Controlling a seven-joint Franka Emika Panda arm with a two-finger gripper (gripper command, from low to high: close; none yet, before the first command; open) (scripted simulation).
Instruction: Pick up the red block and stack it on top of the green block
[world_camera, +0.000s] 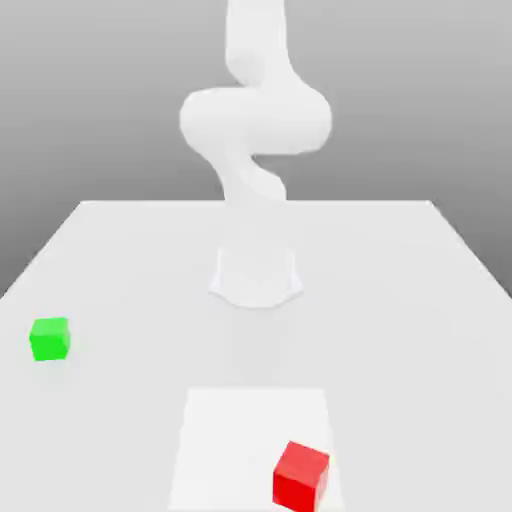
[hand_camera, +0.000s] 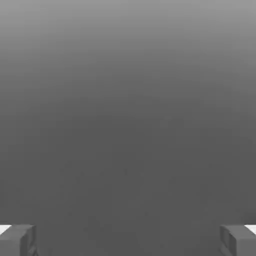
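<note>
Likely rigid, light, smooth-faced: red block (world_camera: 301, 476). Best pinched across two opposite flat sides, mid-height. Well apart from green block (world_camera: 49, 339). Gripper (hand_camera: 128, 240) fingers spread wide, empty.

Arm (world_camera: 255, 120): plain white, smooth rounded segments, flared round base (world_camera: 256, 277). Fingertips (hand_camera: 17, 240): blocky, grey w/ white edge strips. No markings, cables or screws seen.

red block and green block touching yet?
Apart. The exterior view shows the red block near that view's lower right and the green block far off at its left edge, with bare white table between them.
</note>
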